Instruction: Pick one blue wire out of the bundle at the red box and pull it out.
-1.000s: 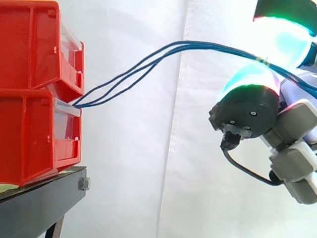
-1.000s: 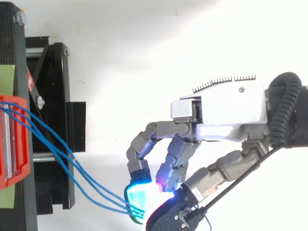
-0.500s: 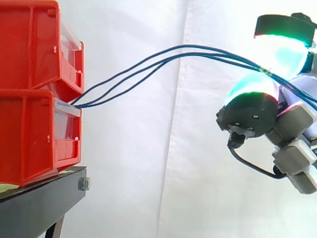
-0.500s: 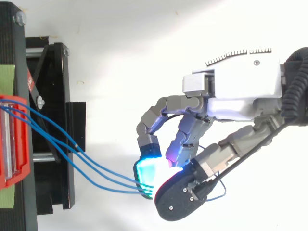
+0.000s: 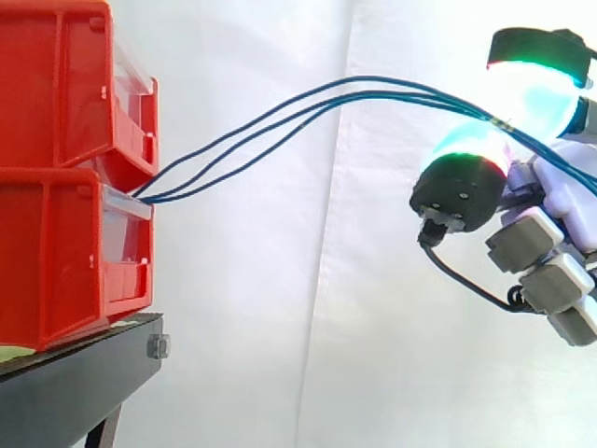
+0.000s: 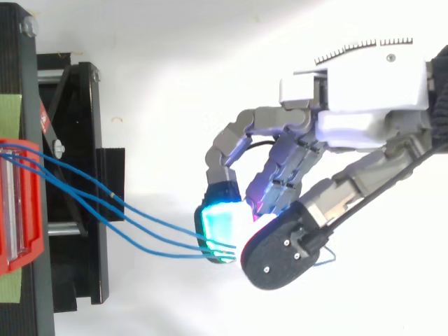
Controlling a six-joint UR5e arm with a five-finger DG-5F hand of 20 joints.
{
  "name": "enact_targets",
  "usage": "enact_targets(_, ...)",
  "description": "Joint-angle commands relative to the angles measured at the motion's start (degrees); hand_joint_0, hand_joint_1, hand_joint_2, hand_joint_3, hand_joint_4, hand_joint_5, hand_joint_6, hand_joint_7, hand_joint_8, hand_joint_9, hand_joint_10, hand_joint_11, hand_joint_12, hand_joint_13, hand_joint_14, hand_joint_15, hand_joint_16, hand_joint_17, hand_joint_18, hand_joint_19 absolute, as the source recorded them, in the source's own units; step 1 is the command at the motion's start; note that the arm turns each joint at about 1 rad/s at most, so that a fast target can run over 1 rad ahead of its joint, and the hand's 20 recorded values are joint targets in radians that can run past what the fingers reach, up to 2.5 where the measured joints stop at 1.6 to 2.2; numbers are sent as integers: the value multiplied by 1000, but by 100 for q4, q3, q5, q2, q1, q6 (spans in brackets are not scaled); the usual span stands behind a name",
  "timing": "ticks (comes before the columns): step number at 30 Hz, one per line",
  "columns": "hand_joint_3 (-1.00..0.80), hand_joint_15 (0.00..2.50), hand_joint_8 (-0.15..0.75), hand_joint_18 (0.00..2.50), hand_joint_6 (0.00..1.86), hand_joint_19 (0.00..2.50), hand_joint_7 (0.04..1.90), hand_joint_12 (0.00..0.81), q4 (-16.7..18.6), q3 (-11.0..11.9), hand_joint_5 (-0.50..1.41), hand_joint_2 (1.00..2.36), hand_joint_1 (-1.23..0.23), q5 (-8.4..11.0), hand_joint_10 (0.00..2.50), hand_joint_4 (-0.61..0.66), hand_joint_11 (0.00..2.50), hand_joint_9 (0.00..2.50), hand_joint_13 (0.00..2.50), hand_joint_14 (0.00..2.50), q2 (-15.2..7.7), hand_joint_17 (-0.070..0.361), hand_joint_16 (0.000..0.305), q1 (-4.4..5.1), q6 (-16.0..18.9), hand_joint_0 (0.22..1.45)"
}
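The blue wires (image 5: 373, 89) arch across the gap between the red bins (image 5: 56, 187) on the black stand (image 5: 75, 383) and the hand (image 6: 371, 91), barring a straight pass. Open room lies above and below them, before the white curtain (image 5: 280, 308).

We see blue wires (image 5: 373, 89) at fingers (image 6: 222, 225) glowing cyan, green and magenta on a grey-and-white hand (image 6: 364, 91). Away from the fingers, we note red bins (image 5: 56, 140), a black stand (image 5: 75, 383) and a white curtain (image 5: 280, 327).
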Motion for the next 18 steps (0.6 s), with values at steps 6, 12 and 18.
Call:
enact_targets(6, -500, 567, 250, 870, 945, 475, 865, 387, -103, 8, -243, 1000, -883, -89, 11, -209, 795, 850, 896, 20, 27, 107, 48, -70, -37, 730)
enact_targets(12, -500, 590, 267, 838, 944, 513, 892, 391, -103, -1, -221, 1000, -874, -89, 11, -165, 813, 885, 894, 19, 18, 108, 48, -78, -37, 650)
enact_targets(18, -500, 602, 287, 826, 941, 543, 926, 407, -103, -1, -202, 1000, -778, -89, 12, -82, 816, 939, 907, 19, 18, 109, 49, -78, -37, 610)
